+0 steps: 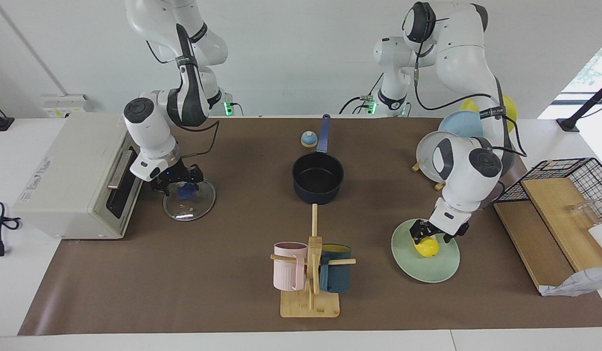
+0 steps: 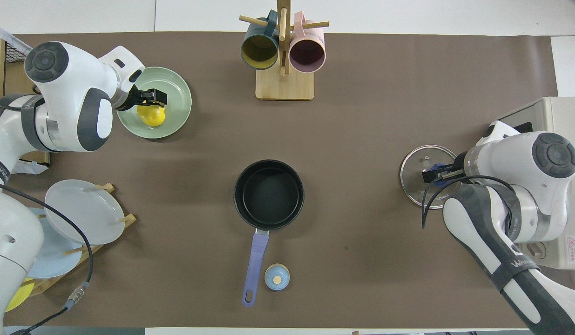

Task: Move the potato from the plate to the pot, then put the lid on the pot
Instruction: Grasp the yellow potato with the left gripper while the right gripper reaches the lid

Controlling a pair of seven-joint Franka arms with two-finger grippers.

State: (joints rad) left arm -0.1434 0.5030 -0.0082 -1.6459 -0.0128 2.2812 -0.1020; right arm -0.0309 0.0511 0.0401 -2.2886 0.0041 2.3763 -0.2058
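The yellow potato [image 1: 427, 248] [image 2: 152, 116] lies on the mint-green plate [image 1: 430, 271] [image 2: 177, 90] toward the left arm's end of the table. My left gripper [image 1: 431, 238] [image 2: 150, 97] is down on it, open, with a finger on either side of the potato's top. The dark blue pot [image 1: 318, 178] [image 2: 268, 194] stands mid-table with nothing in it, its handle pointing toward the robots. The glass lid [image 1: 196, 206] [image 2: 420, 160] lies flat toward the right arm's end. My right gripper [image 1: 179, 182] [image 2: 432, 175] is open just above the lid's blue knob [image 1: 185, 192].
A toaster oven [image 1: 69, 175] stands beside the lid at the table's end. A mug tree [image 1: 310, 273] with two mugs stands farther from the robots than the pot. A small bell [image 1: 308, 139] sits by the pot handle. Beside the plate are a plate rack [image 1: 444, 153] and a wire basket [image 1: 569, 178].
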